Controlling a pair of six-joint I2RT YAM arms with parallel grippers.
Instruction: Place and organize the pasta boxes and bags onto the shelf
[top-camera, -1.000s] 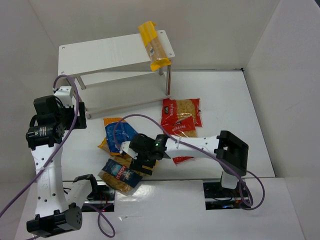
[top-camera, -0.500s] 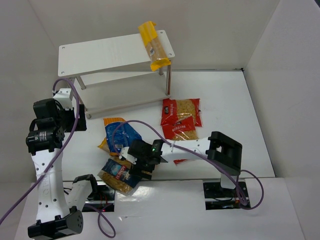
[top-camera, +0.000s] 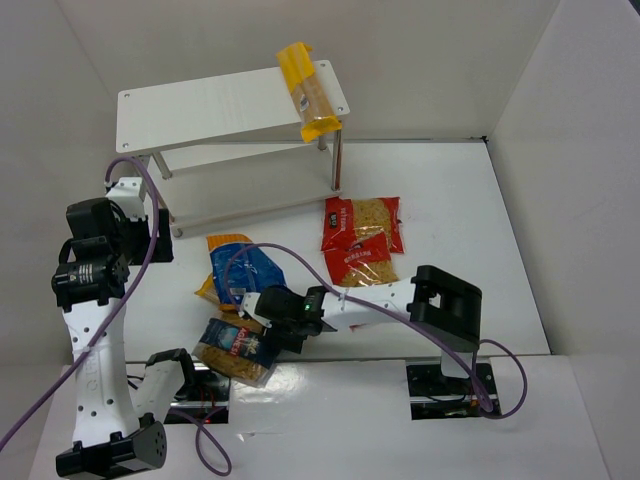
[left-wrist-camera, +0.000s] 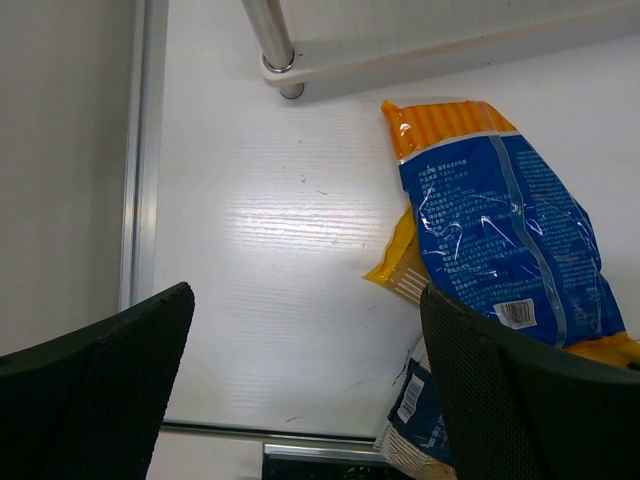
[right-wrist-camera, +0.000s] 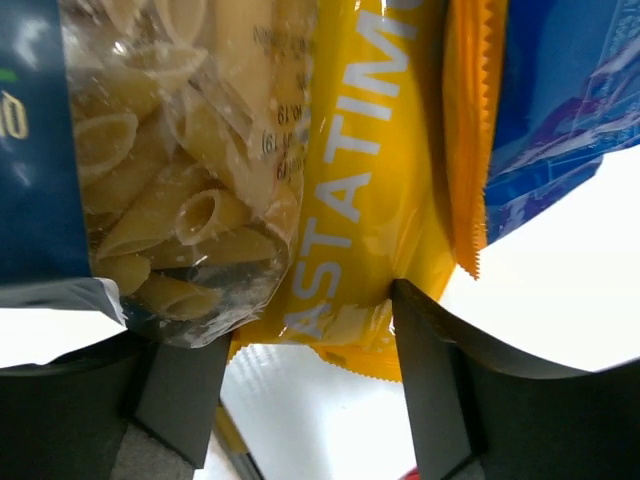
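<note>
**Right gripper astride a yellow pack in the pile**

The right gripper (right-wrist-camera: 310, 335), jaws spread, straddles a yellow spaghetti pack (right-wrist-camera: 350, 180) lying between the clear blue-labelled bag (right-wrist-camera: 150, 180) and the blue yellow-edged bag (right-wrist-camera: 560, 90), lower centre of the top view. Its arm stretches low toward the left. The left gripper (left-wrist-camera: 305, 295) hangs with fingers wide apart, holding nothing, above the tabletop (left-wrist-camera: 260, 250) near the shelf (top-camera: 215, 105).

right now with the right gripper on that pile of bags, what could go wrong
1. The right gripper, jaws open, straddles the yellow pack where the clear penne bag overlaps it; closing may catch both.
2. The spaghetti pack overhangs the front edge of the shelf; a bump might tip it off.
</note>
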